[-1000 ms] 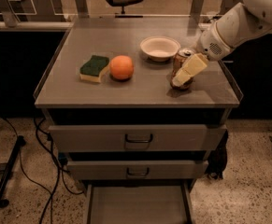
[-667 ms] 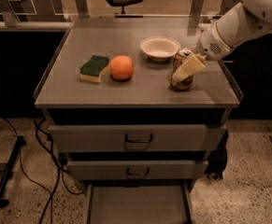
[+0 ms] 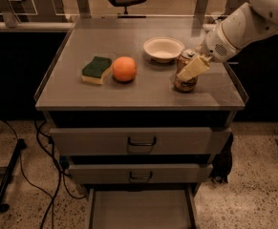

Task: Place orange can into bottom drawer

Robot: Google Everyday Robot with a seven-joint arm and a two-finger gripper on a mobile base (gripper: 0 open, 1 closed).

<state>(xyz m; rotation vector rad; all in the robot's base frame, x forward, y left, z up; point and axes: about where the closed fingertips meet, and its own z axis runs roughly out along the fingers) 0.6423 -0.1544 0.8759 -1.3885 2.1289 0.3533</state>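
Right of the bowl (image 3: 163, 49), my gripper (image 3: 190, 69) is against the can (image 3: 185, 84), which stands on the cabinet top (image 3: 129, 94). Whether I grip it, I cannot tell. Below, the bottom drawer (image 3: 138, 210) stands open.

Dim warm light fr above, hand (image 3: 188, 69) bright at orange can (image 3: 185, 84), backgrd dark.

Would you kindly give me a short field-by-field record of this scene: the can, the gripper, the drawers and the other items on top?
orange can: upright on the cabinet top, right side, near the white bowl
gripper: at the can's upper part, arm reaching in from the right
bottom drawer: pulled open
upper two drawers: shut
other items: green sponge, orange fruit
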